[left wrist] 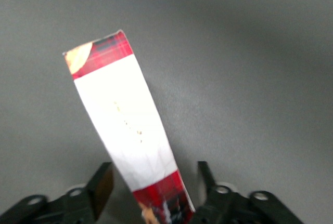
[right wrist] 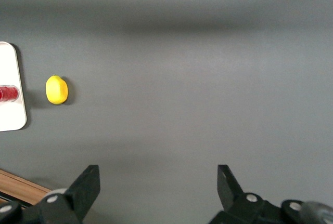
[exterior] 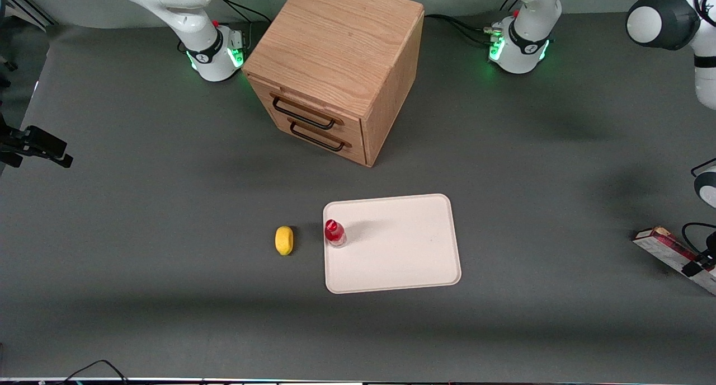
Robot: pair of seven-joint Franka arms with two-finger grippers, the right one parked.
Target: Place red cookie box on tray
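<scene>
The grey table (exterior: 168, 217) carries the box (exterior: 671, 256) under the gripper (left wrist: 156, 193), whose fingers stand apart on either side of it. Well away from the gripper lie the tray (exterior: 403, 262), a lemon (exterior: 284, 240) and a wooden cabinet (exterior: 335, 66).

The long, slim red cookie box (left wrist: 125, 125) looks like printed cardboard with a faint sheen, its pale side smooth. It runs between the matt black plastic fingers (left wrist: 101, 187) of the end effector (left wrist: 156, 193), which stand apart either side of it. Beneath lies the grey bench (left wrist: 250, 78), matt and finely grained like cloth. The pale cream-pink rectangular tray (exterior: 403, 256) looks like smooth matt plastic.
</scene>
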